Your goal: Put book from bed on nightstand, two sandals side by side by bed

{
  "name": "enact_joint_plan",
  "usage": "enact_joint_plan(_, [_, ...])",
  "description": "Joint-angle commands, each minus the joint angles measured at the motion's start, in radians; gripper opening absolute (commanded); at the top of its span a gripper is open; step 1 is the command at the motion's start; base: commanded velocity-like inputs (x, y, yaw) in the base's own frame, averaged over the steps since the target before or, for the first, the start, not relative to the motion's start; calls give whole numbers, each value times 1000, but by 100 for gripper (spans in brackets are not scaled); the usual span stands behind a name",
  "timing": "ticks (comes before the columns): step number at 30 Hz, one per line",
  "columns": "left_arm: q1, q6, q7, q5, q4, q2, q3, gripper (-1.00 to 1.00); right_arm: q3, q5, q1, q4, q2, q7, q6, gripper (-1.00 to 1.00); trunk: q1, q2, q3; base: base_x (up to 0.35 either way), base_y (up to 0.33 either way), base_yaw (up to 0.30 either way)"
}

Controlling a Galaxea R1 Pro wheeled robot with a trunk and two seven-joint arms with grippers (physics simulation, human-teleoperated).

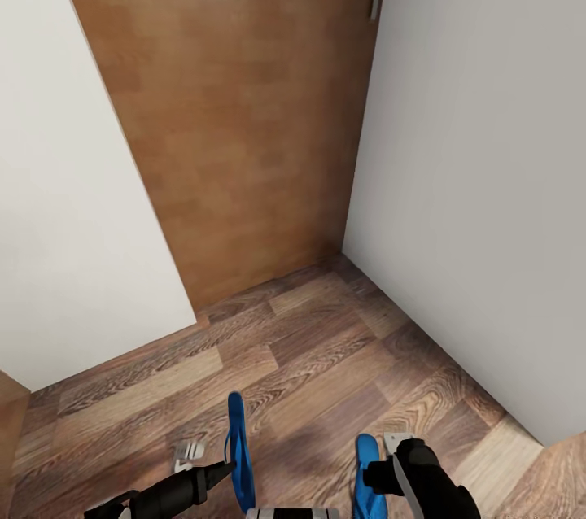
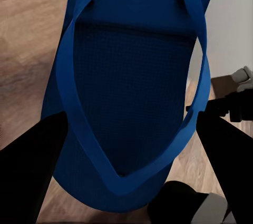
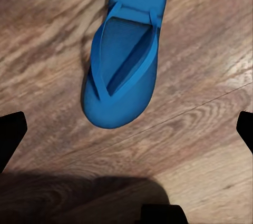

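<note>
Now facing corner w/ white walls and brown wooden door [image 1: 236, 96]. Left gripper [image 1: 230, 466] jaws clamped on one bright blue flat flip-flop [image 1: 237, 450], held edge-up above wood-plank floor [image 1: 325, 356]. Right gripper [image 3: 126, 129] jaws spread apart above second blue flip-flop [image 3: 124, 71], flat on floor.

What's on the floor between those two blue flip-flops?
Nothing but bare wood-plank floor between the left sandal and the right sandal, as the head view shows.
</note>
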State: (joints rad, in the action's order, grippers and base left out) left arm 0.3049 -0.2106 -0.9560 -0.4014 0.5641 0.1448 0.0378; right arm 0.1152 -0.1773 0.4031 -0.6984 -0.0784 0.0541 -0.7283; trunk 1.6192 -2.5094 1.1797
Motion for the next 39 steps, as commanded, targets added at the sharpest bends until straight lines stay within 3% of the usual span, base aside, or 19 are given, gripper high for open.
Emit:
enact_joint_plan(1, [0, -10, -1, -11, 0, 1, 4, -100, 4, -9, 0, -1, -1, 6, -4, 100, 0, -1, 5, 0, 0, 0])
enact_joint_plan(31, [0, -10, 0, -11, 0, 1, 2, -100, 3, -10, 0, -3, 0, 6, -3, 100, 14, -8, 121, 0, 0, 0])
enact_joint_plan(39, [0, -12, 0, -11, 3, 4, -24, -100, 7, -7, 0, -13, 1, 14, -5, 100, 17, -9, 152, 0, 0, 0])
